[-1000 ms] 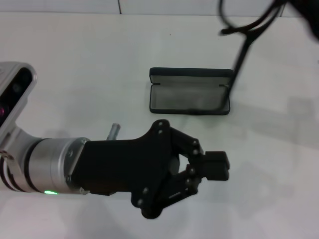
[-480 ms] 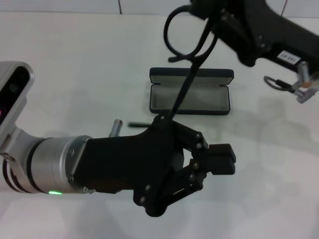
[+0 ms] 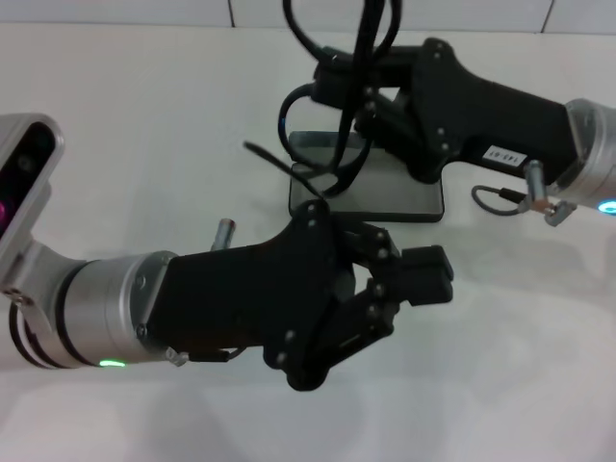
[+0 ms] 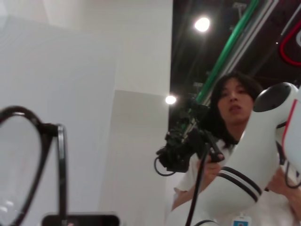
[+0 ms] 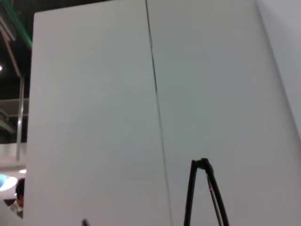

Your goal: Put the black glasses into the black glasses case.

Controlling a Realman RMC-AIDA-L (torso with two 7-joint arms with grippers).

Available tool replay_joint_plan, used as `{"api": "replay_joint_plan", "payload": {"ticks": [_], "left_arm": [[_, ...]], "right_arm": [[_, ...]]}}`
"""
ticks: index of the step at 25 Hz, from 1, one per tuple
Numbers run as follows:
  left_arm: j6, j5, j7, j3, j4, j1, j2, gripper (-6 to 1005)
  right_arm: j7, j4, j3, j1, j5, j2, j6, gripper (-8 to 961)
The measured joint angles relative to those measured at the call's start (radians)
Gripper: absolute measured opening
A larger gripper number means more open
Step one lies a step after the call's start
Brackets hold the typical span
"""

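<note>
Two steps looked done: the black glasses [image 3: 358,87] were off the worktop [image 3: 144,144], pinched in the closed right hand [image 3: 348,91], and the black glasses case [image 3: 385,192] lay open with its grey lining showing. Lowering and letting go were not yet done. The glasses hung from that hand with their arms unfolded, one arm trailing down and out past the case's edge; the case sat directly beneath the hand. The left hand [image 3: 423,279], fingers closed on nothing, hovered nearer the robot, just short of the case.
</note>
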Motion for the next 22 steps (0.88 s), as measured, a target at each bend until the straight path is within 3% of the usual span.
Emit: {"api": "replay_joint_plan", "payload": {"ticks": [22], "left_arm": [[-0.058,-0.053,0.001,-0.005,-0.059,-0.006,0.002,57]], "right_arm": [[-0.017,-0.022,-0.078,0.001,-0.007,0.000,0.049,107]]}}
